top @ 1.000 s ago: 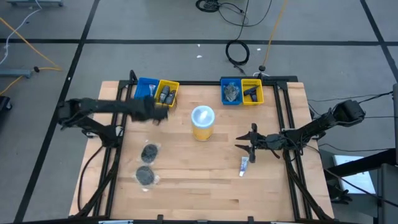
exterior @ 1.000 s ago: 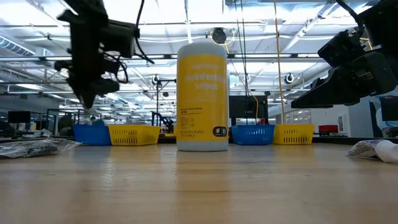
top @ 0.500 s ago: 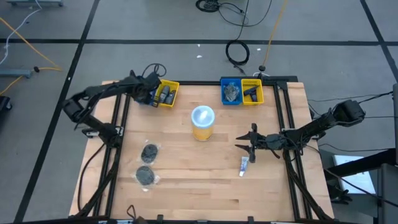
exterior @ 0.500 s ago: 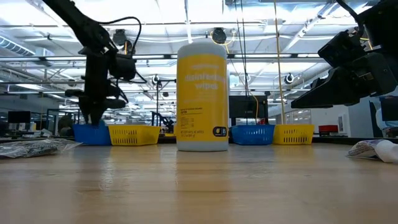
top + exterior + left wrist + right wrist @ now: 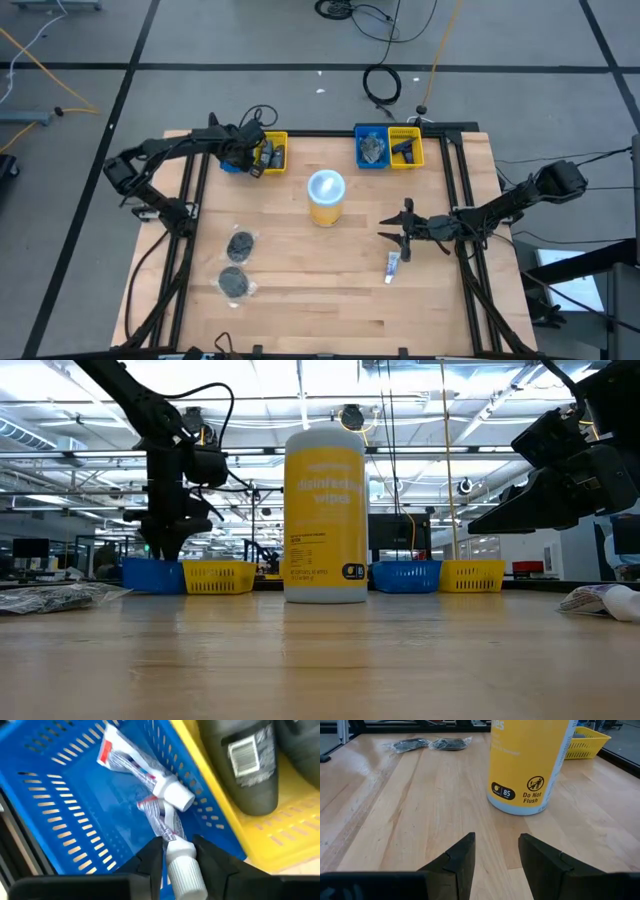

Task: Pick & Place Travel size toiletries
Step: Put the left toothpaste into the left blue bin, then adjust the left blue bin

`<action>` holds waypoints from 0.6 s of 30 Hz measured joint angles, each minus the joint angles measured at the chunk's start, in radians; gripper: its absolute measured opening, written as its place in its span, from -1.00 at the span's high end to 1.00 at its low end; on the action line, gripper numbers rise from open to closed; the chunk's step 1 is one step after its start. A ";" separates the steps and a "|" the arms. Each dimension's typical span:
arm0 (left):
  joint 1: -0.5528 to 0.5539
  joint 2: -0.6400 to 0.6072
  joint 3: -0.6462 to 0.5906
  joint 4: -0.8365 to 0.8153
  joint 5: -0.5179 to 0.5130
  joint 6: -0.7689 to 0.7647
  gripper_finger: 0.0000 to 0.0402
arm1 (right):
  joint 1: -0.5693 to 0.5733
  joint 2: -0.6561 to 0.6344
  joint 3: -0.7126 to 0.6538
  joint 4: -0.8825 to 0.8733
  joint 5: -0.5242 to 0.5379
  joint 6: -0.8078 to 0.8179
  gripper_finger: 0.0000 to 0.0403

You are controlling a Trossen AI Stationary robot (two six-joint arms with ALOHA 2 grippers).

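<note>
A wooden table [image 5: 330, 300] holds a yellow wipes canister [image 5: 326, 196] at its middle. At the far left, the left gripper [image 5: 176, 851] hangs in a blue bin [image 5: 60, 805], its fingers [image 5: 150, 857] slightly apart around the cap of a white tube [image 5: 181, 867]; a 2nd tube [image 5: 145, 765] lies beside it. The right gripper [image 5: 496, 851] hovers open and empty near a tube [image 5: 393, 264]. 2 dark discs [image 5: 237, 264] lie front left.

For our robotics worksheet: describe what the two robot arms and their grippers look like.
Both arms are black and slim, built of jointed segments, with black cables looping near the wrists. The left gripper and right gripper each end in two flat, dark, wedge-shaped fingers. No markings are visible on them.
</note>
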 joint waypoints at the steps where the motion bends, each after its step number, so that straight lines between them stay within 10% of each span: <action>1: 0.001 0.000 0.000 0.008 0.000 0.004 0.44 | 0.000 0.000 0.000 0.000 0.000 0.000 0.30; 18: 0.046 -0.170 0.002 0.002 0.008 0.044 -0.10 | 0.000 0.000 0.000 -0.001 0.000 0.002 0.30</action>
